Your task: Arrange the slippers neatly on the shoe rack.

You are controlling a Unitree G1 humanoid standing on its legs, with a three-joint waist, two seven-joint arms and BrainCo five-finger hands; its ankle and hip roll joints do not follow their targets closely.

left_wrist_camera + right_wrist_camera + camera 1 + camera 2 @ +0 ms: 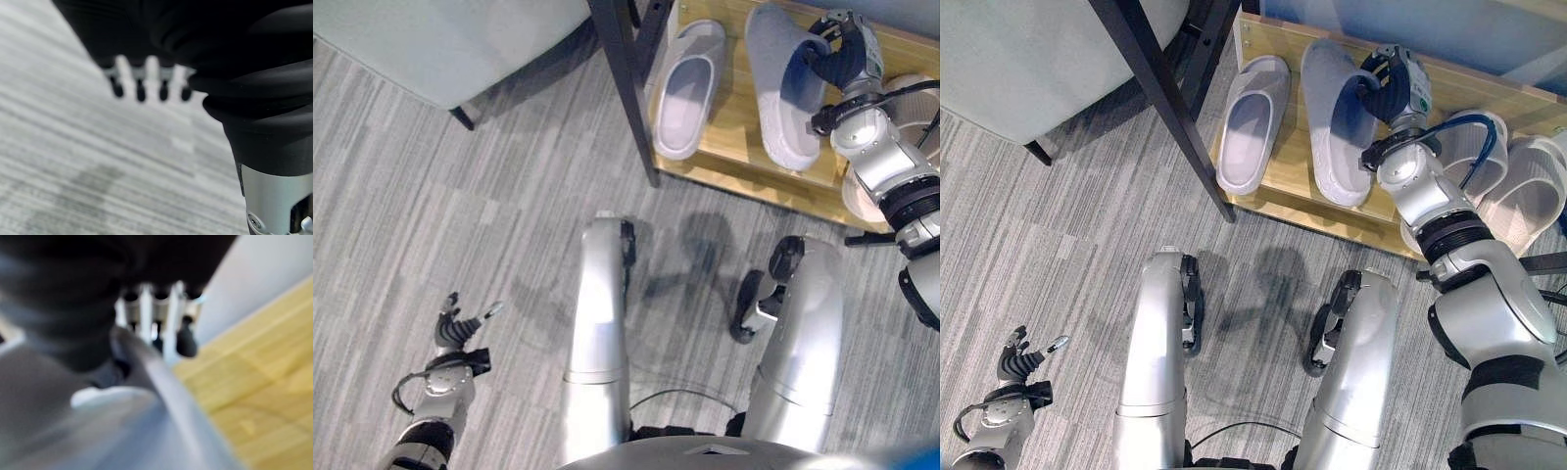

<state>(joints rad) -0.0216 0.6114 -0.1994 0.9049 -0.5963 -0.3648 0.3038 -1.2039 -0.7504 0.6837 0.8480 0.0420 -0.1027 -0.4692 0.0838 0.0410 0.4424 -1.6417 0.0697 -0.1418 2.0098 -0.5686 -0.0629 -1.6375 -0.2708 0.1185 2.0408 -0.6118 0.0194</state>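
The right hand point(1393, 83) grips the slipper point(1337, 122) by its strap edge on the rack point(1278, 201); its length runs at an angle to its mate point(1252, 122) (left hand point(460, 328) hangs open, far off).

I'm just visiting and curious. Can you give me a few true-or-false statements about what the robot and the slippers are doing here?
1. The right hand grips a grey slipper on the wooden shelf. True.
2. The left hand holds a slipper. False: it hangs open over the carpet, holding nothing.
3. Another grey slipper lies beside the gripped one. True.
4. All slippers lie on the carpet. False: they sit on the shelf, including a white pair.
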